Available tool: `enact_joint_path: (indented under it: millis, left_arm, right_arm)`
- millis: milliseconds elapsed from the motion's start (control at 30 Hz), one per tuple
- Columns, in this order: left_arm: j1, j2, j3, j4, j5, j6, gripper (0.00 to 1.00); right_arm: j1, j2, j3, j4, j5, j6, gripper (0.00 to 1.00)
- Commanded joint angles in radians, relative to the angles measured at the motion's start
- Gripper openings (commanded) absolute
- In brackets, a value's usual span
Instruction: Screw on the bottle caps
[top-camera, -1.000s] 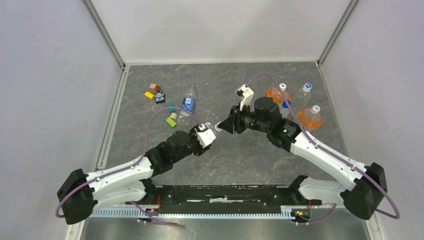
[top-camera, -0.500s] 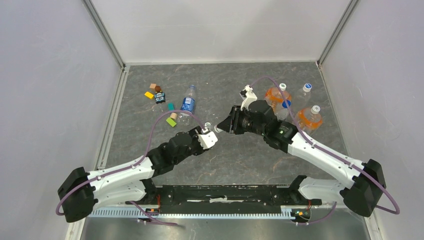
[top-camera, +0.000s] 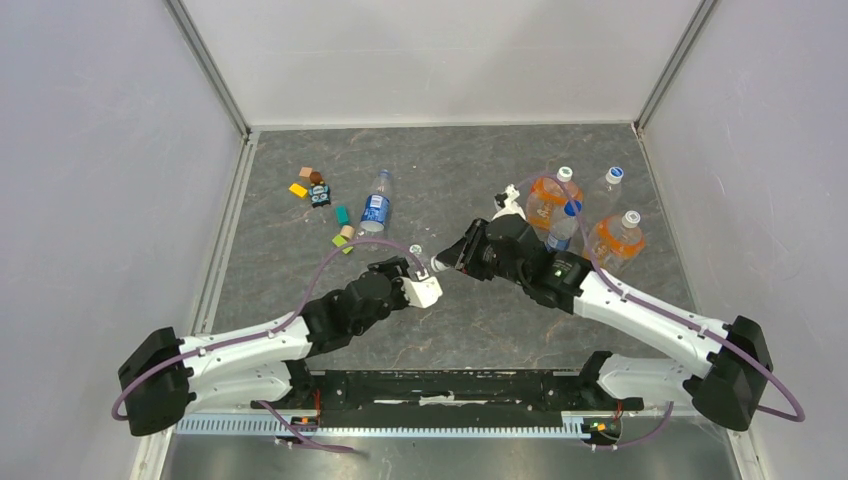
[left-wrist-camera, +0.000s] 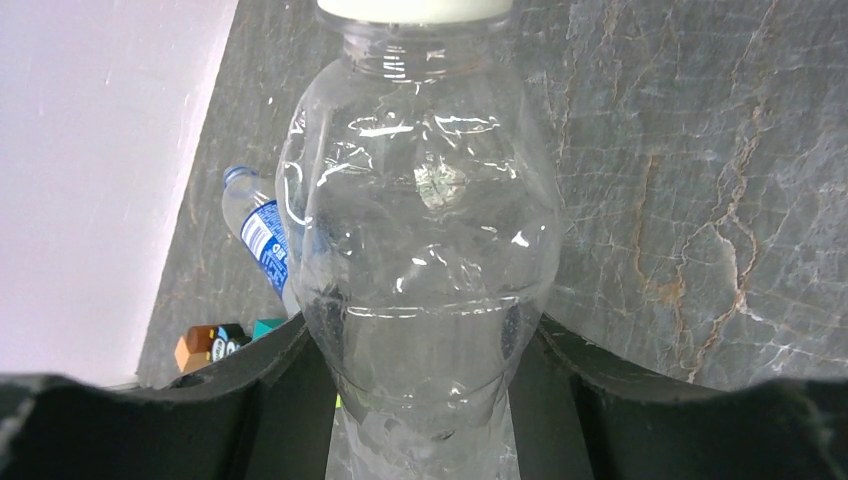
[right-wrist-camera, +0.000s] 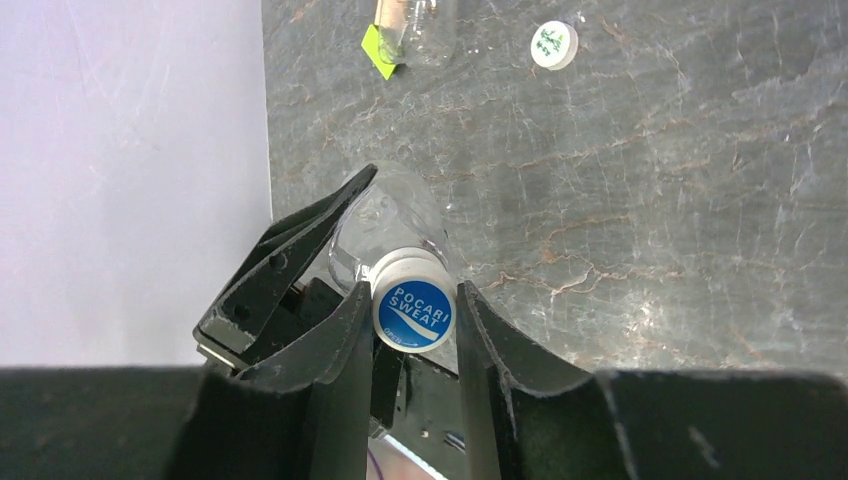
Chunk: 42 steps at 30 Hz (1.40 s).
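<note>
My left gripper (top-camera: 415, 283) is shut on the body of the unlabelled clear bottle (left-wrist-camera: 425, 250), gripping it low down between both fingers (left-wrist-camera: 290, 380). A white cap with a blue printed top (right-wrist-camera: 412, 312) sits on the bottle's neck, and it also shows at the top edge of the left wrist view (left-wrist-camera: 413, 8). My right gripper (right-wrist-camera: 412, 300) is shut on this cap, meeting the left gripper at mid-table (top-camera: 445, 262). A second white cap (right-wrist-camera: 553, 44) lies loose on the table (top-camera: 415, 249). The blue-labelled bottle (top-camera: 376, 207) lies on its side further back, uncapped.
Two orange-liquid bottles (top-camera: 545, 195) (top-camera: 618, 235) and two clear bottles (top-camera: 565, 225) (top-camera: 608, 185) stand at the back right. Small coloured blocks and a toy figure (top-camera: 320, 190) lie at the back left, and a green block (top-camera: 342, 243) near the lying bottle.
Both grippers have shifted a little toward the near edge together with the bottle. The right wrist has turned while it stays on the cap.
</note>
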Motion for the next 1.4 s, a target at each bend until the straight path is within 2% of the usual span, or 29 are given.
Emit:
enact_joint_path:
  millis: [0,100,367,567,733,900,1133,1367]
  left_arm:
    - [-0.042,-0.008,0.041,0.21,0.001,0.08,0.02]
    - [-0.046,-0.004,0.039,0.222,-0.007,0.06,0.02]
    - [-0.045,0.003,0.052,0.235,0.041,-0.113,0.02]
    - [-0.045,0.002,0.049,0.232,0.071,-0.114,0.02]
    - [-0.045,0.003,0.047,0.228,0.072,-0.098,0.02]
    - [-0.045,0.013,0.046,0.229,0.07,-0.109,0.02]
    - [-0.045,0.024,0.04,0.238,0.062,-0.13,0.02]
    - [-0.045,0.037,0.04,0.235,0.067,-0.146,0.02]
  right_arm:
    - [0.052,0.006,-0.063,-0.021,0.015,0.2,0.0]
    - [0.081,-0.013,-0.093,0.007,0.045,0.288,0.0]
    - [0.113,-0.08,-0.195,0.089,0.132,0.454,0.0]
    - [0.114,-0.131,-0.179,0.082,0.242,0.41,0.0]
    - [0.113,-0.116,-0.145,0.029,0.223,0.393,0.01]
    - [0.113,-0.132,-0.164,0.064,0.236,0.396,0.18]
    - [0.114,-0.188,-0.157,0.07,0.333,0.343,0.55]
    - [0.113,-0.218,-0.136,0.082,0.395,0.275,0.67]
